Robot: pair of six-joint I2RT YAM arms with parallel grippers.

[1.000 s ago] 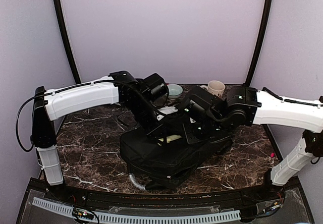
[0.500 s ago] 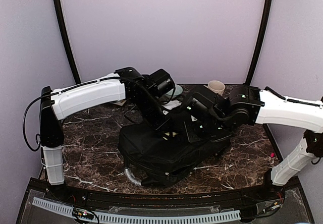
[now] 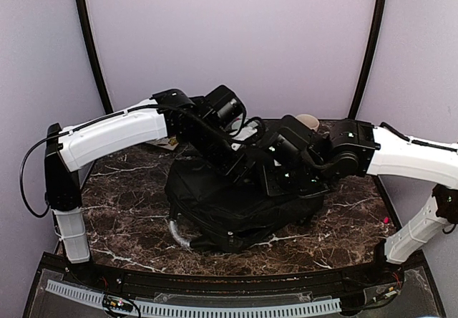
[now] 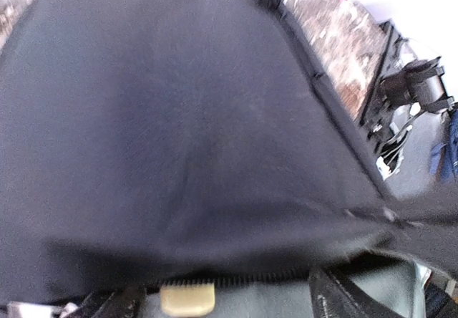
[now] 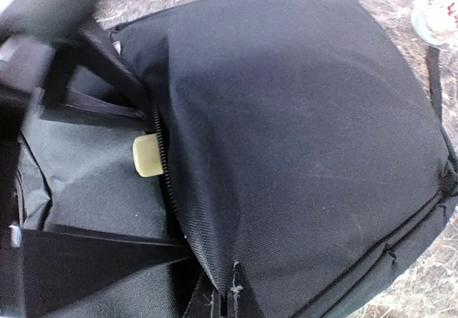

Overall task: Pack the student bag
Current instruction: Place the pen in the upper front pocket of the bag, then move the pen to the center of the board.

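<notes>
We see the large black fabric backpack (image 3: 232,207) lying on the dark marbled bench (image 3: 122,203), right jaws clenched on its flap edge, left jaws released above a cream block (image 5: 147,155) inside

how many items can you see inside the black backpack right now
1: a small cream-coloured block lies on the grey lining just inside the open zipper of the large black fabric backpack. Others may be hidden deeper under the fabric.
</notes>
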